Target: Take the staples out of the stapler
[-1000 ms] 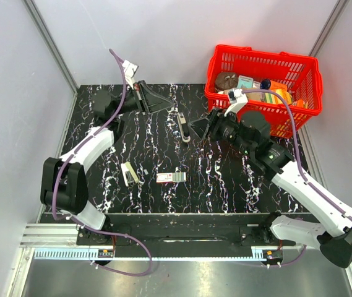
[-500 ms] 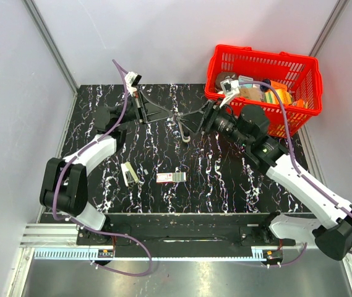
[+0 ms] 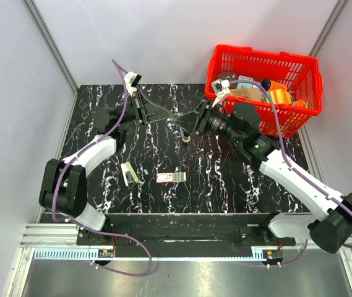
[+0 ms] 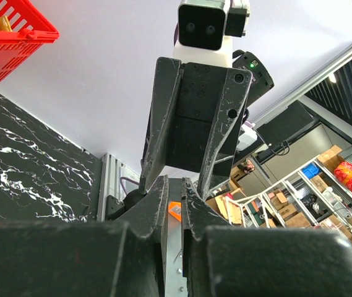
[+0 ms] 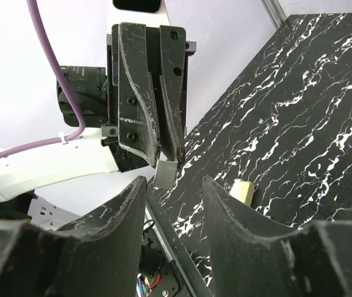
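Above the middle of the black marble table (image 3: 225,173), my two grippers meet tip to tip. The left gripper (image 3: 173,116) is shut on the staples (image 5: 166,172), a short silvery-grey strip that sticks out of its fingertips in the right wrist view. The right gripper (image 3: 183,119) faces it, open, and its two fingers (image 5: 126,204) stand to either side of the strip's free end without touching it. The stapler (image 3: 128,173), pale olive-beige, lies on the table to the front left, away from both grippers. It shows as a pale block (image 5: 240,190) in the right wrist view.
A small red-and-white box (image 3: 171,177) lies near the table's front middle. A slim dark piece with a white end (image 3: 186,135) lies just under the meeting grippers. A red basket (image 3: 305,74) of assorted items stands at the back right.
The right gripper has moved a little left up to the left gripper's tips. The left gripper has turned a little to the right, still shut.
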Controlling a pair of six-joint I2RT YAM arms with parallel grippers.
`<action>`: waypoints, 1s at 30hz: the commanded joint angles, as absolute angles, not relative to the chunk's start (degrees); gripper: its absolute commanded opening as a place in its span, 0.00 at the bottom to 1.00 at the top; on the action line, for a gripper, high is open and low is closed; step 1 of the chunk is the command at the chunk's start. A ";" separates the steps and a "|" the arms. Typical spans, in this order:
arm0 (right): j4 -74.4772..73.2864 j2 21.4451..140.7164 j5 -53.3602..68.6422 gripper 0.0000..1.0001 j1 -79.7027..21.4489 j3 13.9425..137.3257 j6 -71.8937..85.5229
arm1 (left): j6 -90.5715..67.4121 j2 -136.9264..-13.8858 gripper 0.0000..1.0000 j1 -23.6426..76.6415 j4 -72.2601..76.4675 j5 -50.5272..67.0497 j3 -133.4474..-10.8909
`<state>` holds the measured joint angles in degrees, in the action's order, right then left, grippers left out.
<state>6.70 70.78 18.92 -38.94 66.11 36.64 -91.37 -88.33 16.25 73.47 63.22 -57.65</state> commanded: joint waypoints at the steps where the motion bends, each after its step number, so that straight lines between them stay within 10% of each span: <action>1: 11.25 71.45 20.48 0.45 -38.67 68.82 37.44 | -91.06 -86.66 0.00 16.61 90.18 62.75 -57.83; 23: 9.50 71.28 19.43 0.11 -38.76 68.64 36.74 | -82.28 -84.82 0.00 16.79 80.97 63.19 -56.78; 30: 7.82 71.19 18.72 0.05 -38.76 68.38 36.04 | -76.20 -82.53 0.32 16.61 73.12 62.66 -56.25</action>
